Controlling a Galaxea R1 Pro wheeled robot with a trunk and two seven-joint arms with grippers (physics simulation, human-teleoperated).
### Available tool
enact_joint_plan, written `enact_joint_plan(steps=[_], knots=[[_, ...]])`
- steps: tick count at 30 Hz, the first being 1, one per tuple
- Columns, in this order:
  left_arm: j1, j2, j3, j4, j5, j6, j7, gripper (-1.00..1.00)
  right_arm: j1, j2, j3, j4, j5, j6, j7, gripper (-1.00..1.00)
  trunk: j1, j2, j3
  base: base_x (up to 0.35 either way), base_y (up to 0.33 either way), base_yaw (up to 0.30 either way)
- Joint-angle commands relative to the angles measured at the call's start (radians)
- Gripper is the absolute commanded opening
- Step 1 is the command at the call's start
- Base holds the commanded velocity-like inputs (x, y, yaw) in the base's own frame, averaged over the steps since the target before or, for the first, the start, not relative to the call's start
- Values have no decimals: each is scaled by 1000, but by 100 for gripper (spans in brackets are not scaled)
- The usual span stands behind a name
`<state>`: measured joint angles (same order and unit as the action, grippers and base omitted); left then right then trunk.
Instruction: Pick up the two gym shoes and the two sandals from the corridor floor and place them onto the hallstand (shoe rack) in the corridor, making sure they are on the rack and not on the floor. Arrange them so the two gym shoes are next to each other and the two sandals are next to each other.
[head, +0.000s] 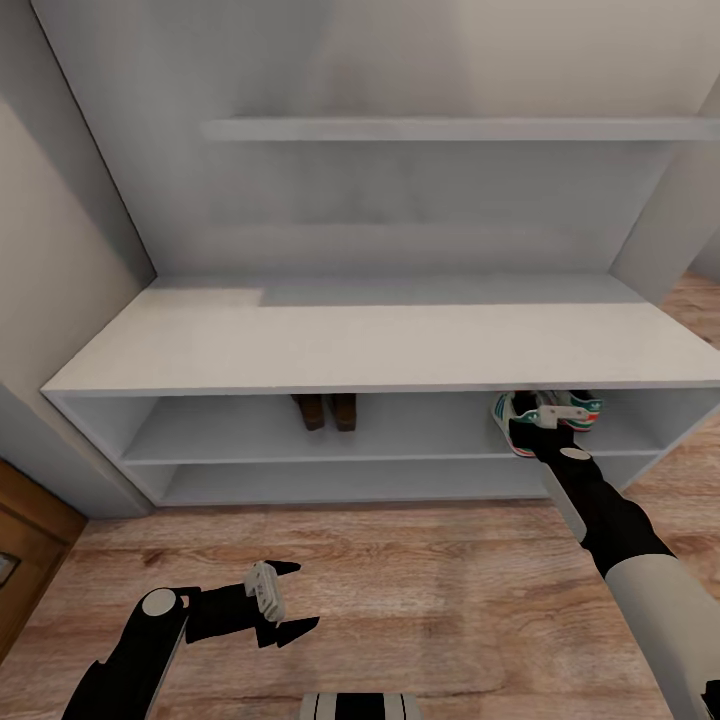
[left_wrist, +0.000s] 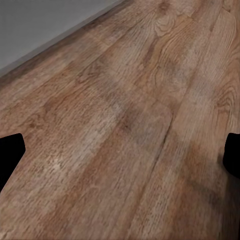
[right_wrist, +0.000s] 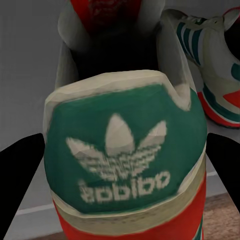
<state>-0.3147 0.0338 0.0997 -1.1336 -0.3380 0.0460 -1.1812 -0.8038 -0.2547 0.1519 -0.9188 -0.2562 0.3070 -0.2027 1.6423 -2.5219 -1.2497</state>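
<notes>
At four o'clock in the head view, the right gripper (head: 541, 428) reaches into the hallstand (head: 380, 345) upper shelf at the gym shoes (head: 545, 412), sandals (head: 326, 410) shelved at centre, left gripper (head: 285, 605) spread over the floor (head: 420, 580) at seven o'clock; in the left wrist view, bare planks (left_wrist: 130, 125) lie between its parted fingertips (left_wrist: 10, 155); in the right wrist view, the fingers (right_wrist: 20, 175) flank one shoe's green heel (right_wrist: 125, 155), grip uncertain, the second shoe (right_wrist: 210, 65) at two o'clock.

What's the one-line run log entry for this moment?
right gripper: at gym shoe on hallstand upper shelf | second gym shoe beside | sandals shelved | left gripper: open over floor
</notes>
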Motion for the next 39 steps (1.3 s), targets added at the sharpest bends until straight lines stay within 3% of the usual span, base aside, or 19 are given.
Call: enact_joint_plan(steps=[1, 39], knots=[[0, 0, 0, 0, 0, 0, 0, 100, 0, 0, 0, 0, 0, 0, 0, -100, 0, 0, 0, 0, 0, 0], [0, 0, 0, 0, 0, 0, -2, 100, 0, 2, 1, 54, 0, -116, 2, -100, 0, 0, 0, 0, 0, 0]])
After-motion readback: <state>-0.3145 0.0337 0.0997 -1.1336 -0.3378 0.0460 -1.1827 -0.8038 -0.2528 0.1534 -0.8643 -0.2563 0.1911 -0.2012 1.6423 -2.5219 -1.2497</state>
